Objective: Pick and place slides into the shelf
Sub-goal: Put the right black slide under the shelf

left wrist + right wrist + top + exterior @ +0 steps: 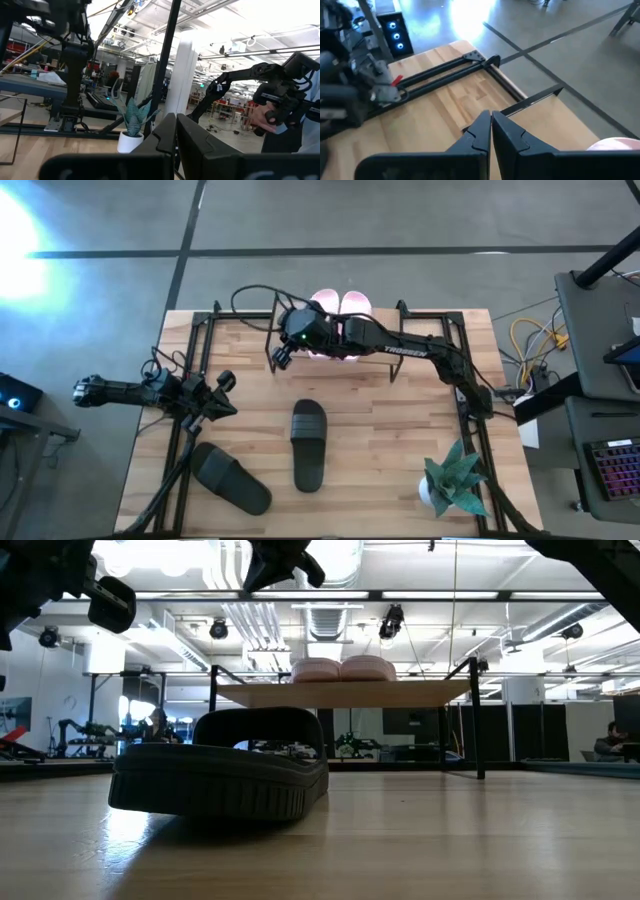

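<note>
Two pale pink slides (341, 305) lie side by side on the shelf's plank top (420, 345) at the table's far edge; the low view shows them (340, 668) on the shelf (345, 693). Two black slides rest soles down on the table, one in the middle (308, 443) and one toward the near left (232, 478). My right gripper (281, 359) hangs shut and empty over the shelf's left end, left of the pink slides (616, 145). My left gripper (226, 392) is shut and empty above the table's left side.
A potted plant (455, 478) stands at the table's near right corner. Black frame bars (190, 360) run along the table's left and right edges. The nearer black slide (220, 775) fills the foreground of the low view. Bare tabletop lies between the shelf and the black slides.
</note>
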### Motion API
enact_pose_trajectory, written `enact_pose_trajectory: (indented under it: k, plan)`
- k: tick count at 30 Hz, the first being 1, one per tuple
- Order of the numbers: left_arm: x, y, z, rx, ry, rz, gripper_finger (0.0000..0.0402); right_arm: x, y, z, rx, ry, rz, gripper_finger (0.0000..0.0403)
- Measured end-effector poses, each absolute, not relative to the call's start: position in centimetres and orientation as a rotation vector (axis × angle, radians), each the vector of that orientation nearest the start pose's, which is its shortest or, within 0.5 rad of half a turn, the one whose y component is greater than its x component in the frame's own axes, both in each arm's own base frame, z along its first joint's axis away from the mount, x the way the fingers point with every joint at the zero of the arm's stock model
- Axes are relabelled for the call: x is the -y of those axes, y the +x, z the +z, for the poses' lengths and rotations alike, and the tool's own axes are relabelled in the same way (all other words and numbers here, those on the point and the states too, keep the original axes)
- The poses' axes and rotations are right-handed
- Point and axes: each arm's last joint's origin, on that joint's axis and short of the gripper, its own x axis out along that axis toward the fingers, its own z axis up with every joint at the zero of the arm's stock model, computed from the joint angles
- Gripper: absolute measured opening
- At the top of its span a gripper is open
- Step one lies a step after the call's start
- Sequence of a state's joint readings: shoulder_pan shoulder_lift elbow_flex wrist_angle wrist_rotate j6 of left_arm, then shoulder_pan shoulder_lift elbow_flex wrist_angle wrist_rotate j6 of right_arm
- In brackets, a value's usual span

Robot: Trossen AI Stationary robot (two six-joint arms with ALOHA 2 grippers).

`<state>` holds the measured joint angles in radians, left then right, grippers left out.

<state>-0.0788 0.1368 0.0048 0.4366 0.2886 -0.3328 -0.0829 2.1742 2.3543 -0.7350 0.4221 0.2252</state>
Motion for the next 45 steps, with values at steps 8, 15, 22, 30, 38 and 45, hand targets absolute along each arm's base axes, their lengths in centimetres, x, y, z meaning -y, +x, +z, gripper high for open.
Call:
enact_pose_trajectory:
  k: [8,15,22,30,38,45]
  plan:
    - [1.6,9.9,19.5,0.241,-0.294,-0.411,0.0000,0.4,46.6,35.8,-0.742,-0.010,-0.433,0.0009]
    - [1.6,9.9,19.5,0.241,-0.294,-0.411,0.0000,-5.7,44.0,34.1,-1.019,-0.081,-0.304,0.0014]
    - [1.6,9.9,19.5,0.241,-0.294,-0.411,0.0000,-10.0,41.6,32.9,-1.192,-0.100,-0.294,0.0086]
    - [1.6,9.9,19.5,0.241,-0.294,-0.411,0.0000,-13.2,41.3,30.3,-1.218,-0.370,-0.216,0.0180]
    - [1.6,9.9,19.5,0.241,-0.294,-0.411,0.0000,-16.8,41.9,26.7,-1.127,-0.445,-0.111,0.0198]
    - [1.6,9.9,19.5,0.241,-0.294,-0.411,0.0000,-17.2,43.1,24.1,-1.021,-0.391,-0.110,0.0198]
